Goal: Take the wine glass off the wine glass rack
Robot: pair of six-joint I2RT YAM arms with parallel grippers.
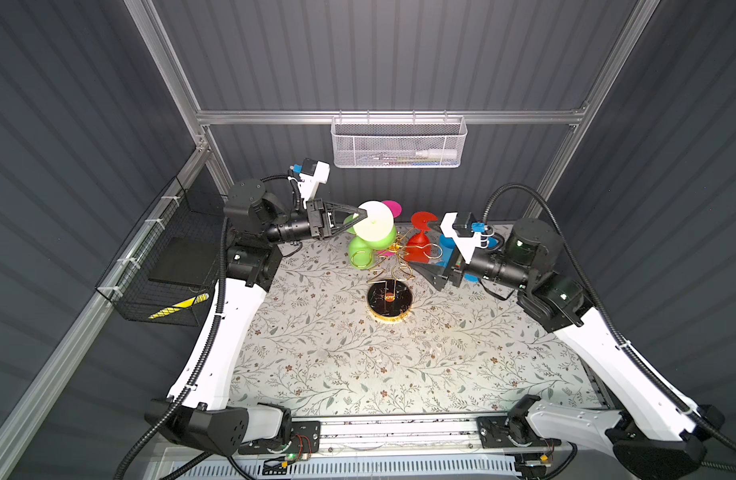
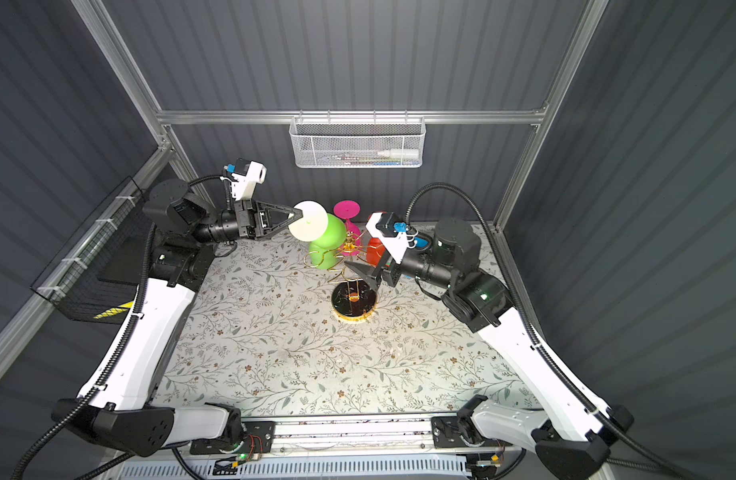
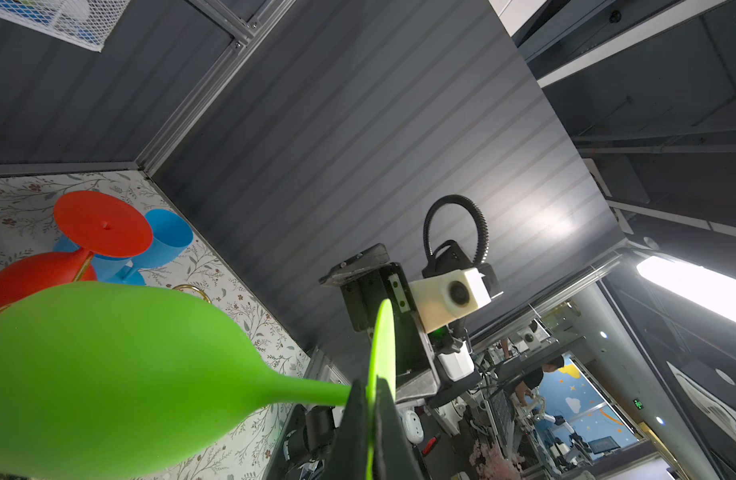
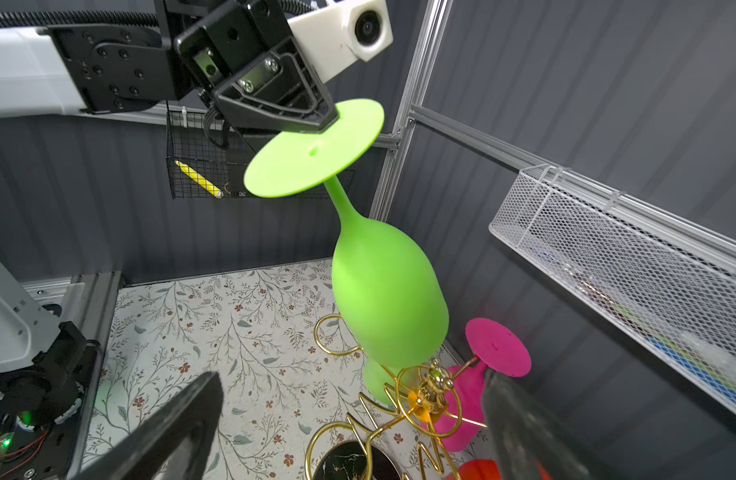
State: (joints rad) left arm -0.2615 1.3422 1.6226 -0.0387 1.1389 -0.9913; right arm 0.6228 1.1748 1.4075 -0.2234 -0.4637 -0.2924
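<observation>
My left gripper (image 1: 364, 214) (image 3: 372, 390) is shut on the edge of the round foot of a green wine glass (image 4: 387, 299) (image 2: 331, 235). The glass hangs foot up and bowl down, tilted, above the gold wine glass rack (image 1: 390, 300) (image 4: 434, 386). In the right wrist view its stem sits in no ring, and its lower end is close to the rack's top. A second green bowl (image 4: 374, 382) shows just below it. My right gripper (image 1: 422, 274) (image 4: 349, 415) is open beside the rack, and nothing is gripped.
Red (image 1: 420, 243), pink (image 4: 497, 347) and blue (image 3: 168, 237) glasses are around the rack's far side. A white mesh basket (image 1: 399, 141) hangs on the back wall. A black wire basket (image 1: 170, 266) is at the left. The table has a floral cloth (image 1: 358, 365).
</observation>
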